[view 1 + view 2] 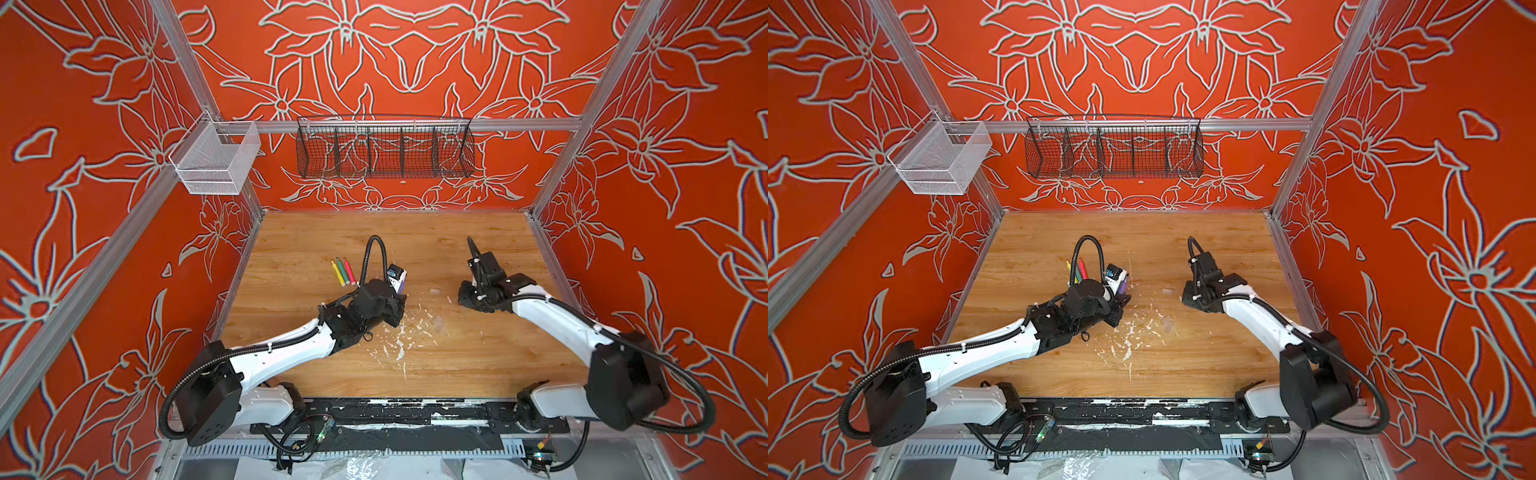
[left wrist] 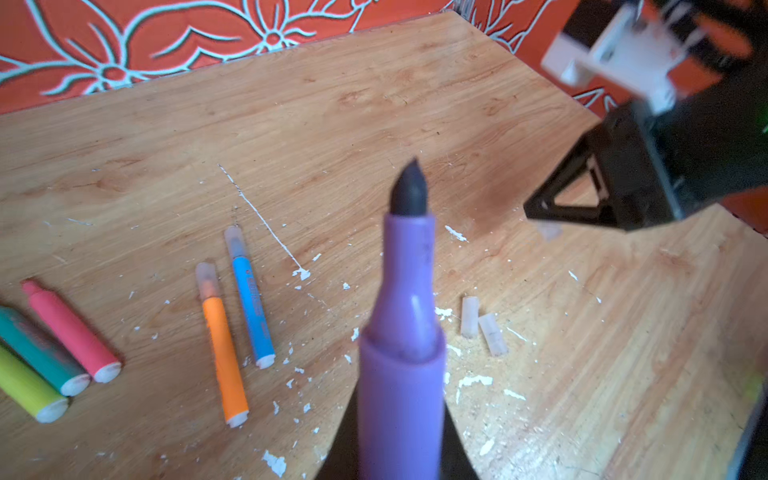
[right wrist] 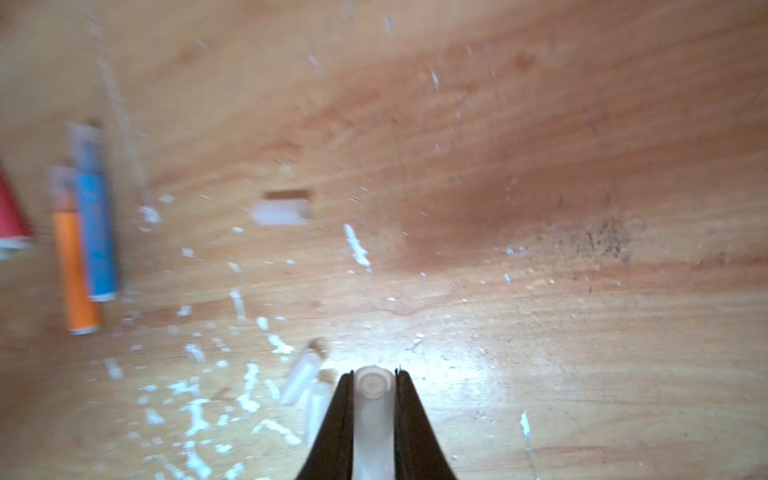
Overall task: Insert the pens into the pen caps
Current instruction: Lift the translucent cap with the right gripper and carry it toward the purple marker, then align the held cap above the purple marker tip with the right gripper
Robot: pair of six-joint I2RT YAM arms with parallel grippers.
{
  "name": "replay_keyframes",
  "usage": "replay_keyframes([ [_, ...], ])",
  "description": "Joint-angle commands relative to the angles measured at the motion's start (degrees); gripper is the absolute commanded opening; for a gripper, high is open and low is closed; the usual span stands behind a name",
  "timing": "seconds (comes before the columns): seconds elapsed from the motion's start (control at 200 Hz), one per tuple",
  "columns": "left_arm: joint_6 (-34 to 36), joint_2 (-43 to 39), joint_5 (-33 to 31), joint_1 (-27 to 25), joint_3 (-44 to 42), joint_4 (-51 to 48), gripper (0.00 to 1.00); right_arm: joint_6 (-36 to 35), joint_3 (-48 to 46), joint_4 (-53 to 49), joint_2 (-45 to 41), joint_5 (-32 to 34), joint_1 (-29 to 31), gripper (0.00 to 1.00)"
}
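Purple pen [image 2: 399, 374], nib bare, clamped in the left gripper [image 2: 399, 461] above the middle of the table [image 2: 374, 104]. Clear cap [image 3: 372, 424] pinched in the closed right gripper [image 3: 373, 378], right of the middle, three loose caps [image 2: 469, 316] flat near it. Yellow [image 2: 25, 386], green [image 2: 41, 353] and pink [image 2: 70, 330] pens side by side toward the left edge, capped orange [image 2: 224, 357] and blue [image 2: 252, 311] near them, toward the middle.
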Motion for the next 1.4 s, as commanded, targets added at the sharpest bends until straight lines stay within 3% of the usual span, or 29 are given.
replay_keyframes([
  [0.0,1.7,1.0,6.8,0.0,1.4,2.5,0.00,3.6,4.8,3.9,-5.0,-3.1,0.0,0.12],
  [0.07,2.8,1.8,10.5,0.0,1.6,3.1,0.00,4.8,4.6,7.1,-8.4,-3.7,0.0,0.10],
  [0.175,3.7,2.8,14.3,-0.1,2.2,3.3,0.00,5.0,-5.6,22.1,-16.8,-5.8,0.0,0.10],
  [0.33,2.9,4.0,18.1,-0.2,2.3,4.7,0.00,6.0,-18.6,34.4,-29.1,-6.1,0.0,0.10],
  [0.445,3.9,5.8,20.7,-0.7,3.4,4.4,0.00,7.2,-22.7,40.4,-32.8,-8.2,0.0,0.10],
  [0.61,4.7,7.8,24.0,-1.2,4.4,4.6,0.00,8.8,-23.1,46.1,-28.9,-14.9,0.0,0.06],
  [0.896,4.5,10.0,22.8,-1.6,6.1,3.2,0.00,12.5,-23.4,55.8,-20.9,-23.5,0.1,0.05],
  [1.391,4.3,10.9,15.6,-1.7,7.3,0.7,0.00,19.8,-28.6,74.6,-12.6,-27.2,2.4,0.06],
])
